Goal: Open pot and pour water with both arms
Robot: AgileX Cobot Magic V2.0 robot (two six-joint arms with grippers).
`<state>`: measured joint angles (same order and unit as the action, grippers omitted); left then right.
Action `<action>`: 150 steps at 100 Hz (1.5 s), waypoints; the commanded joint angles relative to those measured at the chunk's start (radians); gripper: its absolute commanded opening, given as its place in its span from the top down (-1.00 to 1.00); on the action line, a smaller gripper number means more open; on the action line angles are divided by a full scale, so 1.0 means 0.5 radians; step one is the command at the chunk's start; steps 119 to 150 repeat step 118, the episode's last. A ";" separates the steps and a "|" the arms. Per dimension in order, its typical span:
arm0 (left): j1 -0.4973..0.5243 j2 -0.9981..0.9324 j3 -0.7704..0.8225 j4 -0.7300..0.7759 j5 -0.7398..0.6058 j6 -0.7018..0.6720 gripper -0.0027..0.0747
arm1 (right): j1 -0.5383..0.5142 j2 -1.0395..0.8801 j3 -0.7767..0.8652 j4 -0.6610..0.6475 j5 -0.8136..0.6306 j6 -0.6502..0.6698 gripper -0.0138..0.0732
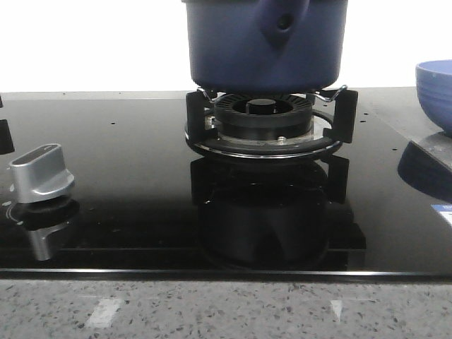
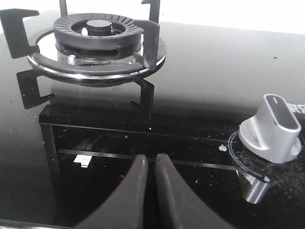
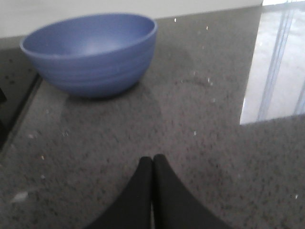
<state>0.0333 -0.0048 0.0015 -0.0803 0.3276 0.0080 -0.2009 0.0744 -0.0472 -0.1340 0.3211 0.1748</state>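
The pot [image 1: 265,46] sits on the burner [image 1: 263,113]; both grippers [image 2: 150,164] [image 3: 152,164] clenched, empty; a hasty grab risks spilling.

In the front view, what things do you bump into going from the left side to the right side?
Silver knob → burner with the pot on it → light blue bowl.

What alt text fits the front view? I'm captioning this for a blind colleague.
A dark blue pot sits on the burner grate of a glossy black cooktop, its handle mount facing the camera. A silver knob stands at left; a lighter-blue bowl shows at the right edge.
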 commanded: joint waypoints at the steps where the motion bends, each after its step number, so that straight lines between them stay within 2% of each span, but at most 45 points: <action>1: 0.004 -0.039 0.063 -0.030 -0.089 -0.016 0.98 | -0.011 -0.031 0.049 -0.036 -0.209 -0.015 0.85; 13: 0.004 -0.039 0.063 -0.030 -0.089 -0.016 0.98 | -0.011 -0.178 0.172 -0.036 -0.209 -0.015 0.85; 30: 0.004 -0.039 0.063 -0.030 -0.092 -0.016 0.98 | -0.011 -0.206 0.168 -0.013 -0.003 -0.015 0.85; 150: 0.004 -0.039 0.063 -0.030 -0.092 -0.016 0.98 | -0.011 -0.206 0.168 -0.002 -0.011 -0.015 0.85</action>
